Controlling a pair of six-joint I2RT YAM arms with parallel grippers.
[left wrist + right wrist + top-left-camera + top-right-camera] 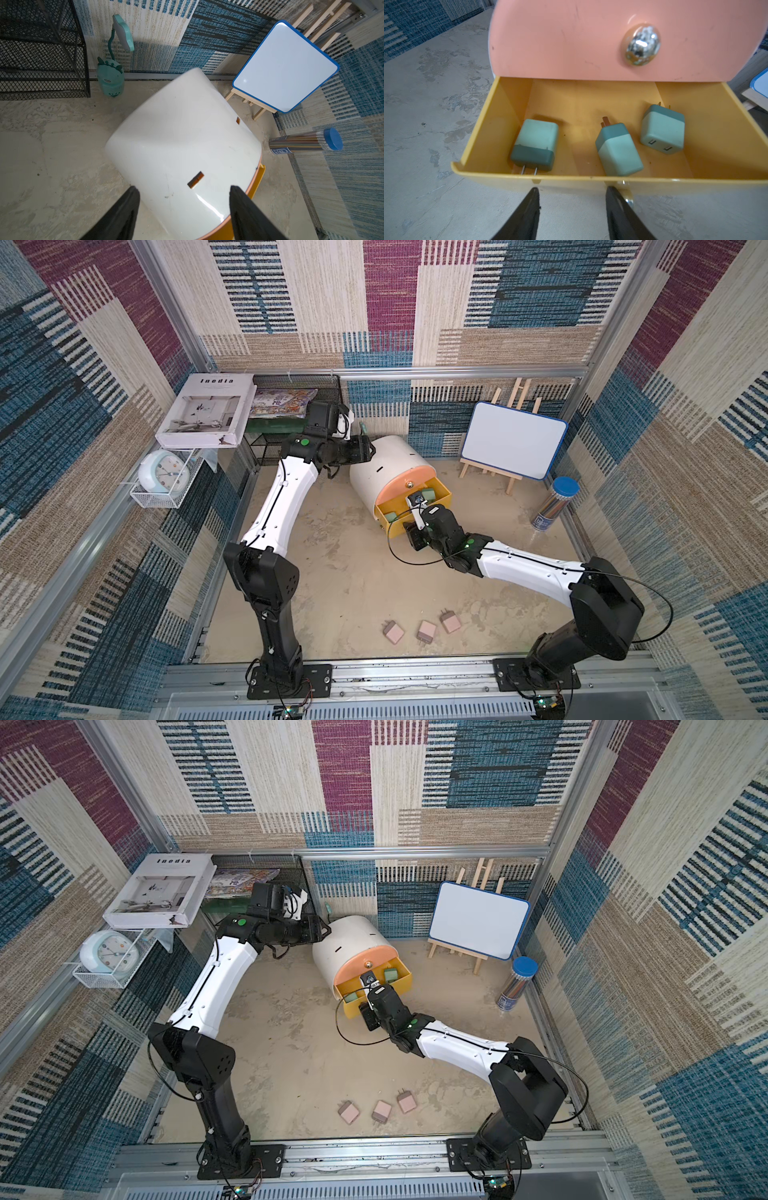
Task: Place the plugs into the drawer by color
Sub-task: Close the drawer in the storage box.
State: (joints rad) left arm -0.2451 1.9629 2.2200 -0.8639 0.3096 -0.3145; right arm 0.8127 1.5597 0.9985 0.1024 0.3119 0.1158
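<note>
Green plugs in yellow drawer; pink plugs loose at cabinet 6 o'clock. Left gripper, right gripper: parted, empty.

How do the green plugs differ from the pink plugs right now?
The three green plugs lie inside the pulled-out yellow drawer; the three pink plugs lie on the table near its front edge. The green plugs are already sorted; the pink plugs are in no drawer yet. Both sets are small cubes with two prongs, three apiece.
</note>
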